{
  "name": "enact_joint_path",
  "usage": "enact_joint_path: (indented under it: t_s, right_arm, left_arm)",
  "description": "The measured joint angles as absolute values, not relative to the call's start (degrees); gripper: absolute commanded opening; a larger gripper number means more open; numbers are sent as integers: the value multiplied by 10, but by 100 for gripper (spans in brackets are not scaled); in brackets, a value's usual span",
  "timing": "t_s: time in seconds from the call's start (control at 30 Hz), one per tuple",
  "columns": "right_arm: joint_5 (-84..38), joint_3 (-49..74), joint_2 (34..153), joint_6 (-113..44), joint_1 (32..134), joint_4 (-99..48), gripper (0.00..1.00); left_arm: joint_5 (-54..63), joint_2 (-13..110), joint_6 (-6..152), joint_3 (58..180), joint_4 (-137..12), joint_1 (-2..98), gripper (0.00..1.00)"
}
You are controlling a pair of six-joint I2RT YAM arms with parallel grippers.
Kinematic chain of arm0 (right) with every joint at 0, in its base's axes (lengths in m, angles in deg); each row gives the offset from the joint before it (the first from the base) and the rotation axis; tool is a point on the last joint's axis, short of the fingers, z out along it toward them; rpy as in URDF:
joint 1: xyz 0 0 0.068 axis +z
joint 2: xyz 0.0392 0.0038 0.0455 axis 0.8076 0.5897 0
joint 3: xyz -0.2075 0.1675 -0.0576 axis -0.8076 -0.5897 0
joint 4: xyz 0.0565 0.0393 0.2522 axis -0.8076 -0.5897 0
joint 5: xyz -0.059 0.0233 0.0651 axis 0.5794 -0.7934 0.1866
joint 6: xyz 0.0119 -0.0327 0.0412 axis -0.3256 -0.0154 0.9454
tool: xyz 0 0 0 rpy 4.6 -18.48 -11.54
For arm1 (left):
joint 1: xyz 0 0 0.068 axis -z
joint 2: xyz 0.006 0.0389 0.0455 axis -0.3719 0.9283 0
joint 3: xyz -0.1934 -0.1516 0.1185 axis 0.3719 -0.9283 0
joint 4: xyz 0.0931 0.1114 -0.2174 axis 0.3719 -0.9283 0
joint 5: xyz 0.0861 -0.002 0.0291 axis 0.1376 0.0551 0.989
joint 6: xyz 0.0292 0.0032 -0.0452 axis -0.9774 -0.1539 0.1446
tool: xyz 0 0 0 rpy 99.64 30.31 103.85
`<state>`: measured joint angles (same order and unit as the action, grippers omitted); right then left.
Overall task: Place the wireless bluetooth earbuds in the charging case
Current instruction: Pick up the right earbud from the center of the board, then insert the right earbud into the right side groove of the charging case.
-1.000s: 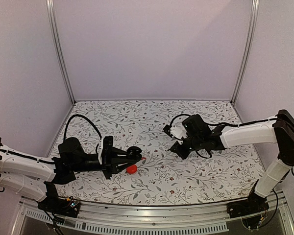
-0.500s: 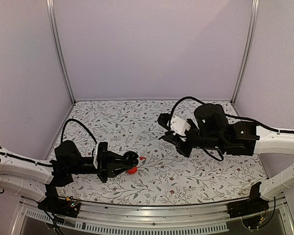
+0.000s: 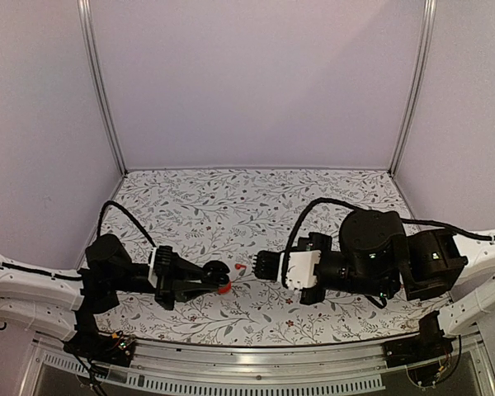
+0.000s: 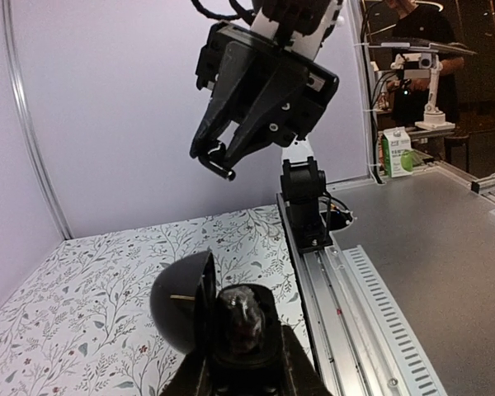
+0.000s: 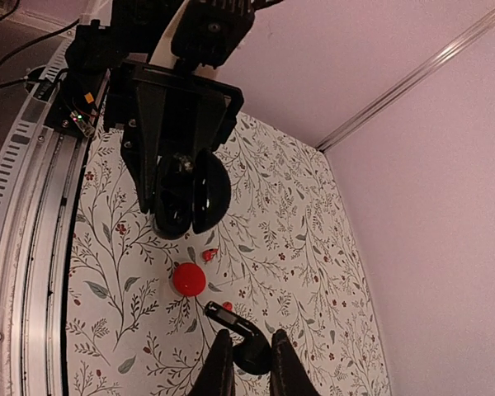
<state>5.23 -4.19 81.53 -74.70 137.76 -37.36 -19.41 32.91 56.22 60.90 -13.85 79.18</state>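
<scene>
Black hard-plastic earbud point(image 5: 246, 353), tiny, light and likely slick, sits pinched by its bulb in your right claw point(image 5: 247, 342), just right of the open black round case point(image 4: 186, 301) your left claw point(image 3: 215, 277) clamps.

My left hand point(image 3: 216, 278) is black and grips a glossy black case point(image 4: 181, 301). Just beside its fingertips lie a bright red round case point(image 5: 189, 279) and a tiny red earbud point(image 5: 209, 255). My right hand point(image 5: 246, 367) is black too and pinches a small black piece point(image 5: 249, 351), while under both hands the surface point(image 3: 190, 206) is white, printed with grey-green leafy sprigs and small red flowers.
</scene>
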Motion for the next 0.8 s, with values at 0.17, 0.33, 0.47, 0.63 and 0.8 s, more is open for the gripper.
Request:
enact_joint_path:
  t_s: [0.17,0.33,0.47,0.63,0.8]
  right_arm:
    - [85,-20,826,-794,1419,-377,8]
    - [106,-16,827,-830,1447,-378,8]
    - [114,-15,837,-855,1460,-379,8]
    - [122,0,858,-879,1462,-386,8]
    - [142,10,872,-892,1464,-392,8]
  left_arm:
    - [-203,331,553,614,-149,792,0]
    - [-211,332,543,617,-163,796,0]
    - [-222,339,540,631,-172,797,0]
    - [-244,357,550,654,-176,799,0]
    - [-260,371,568,665,-185,800,0]
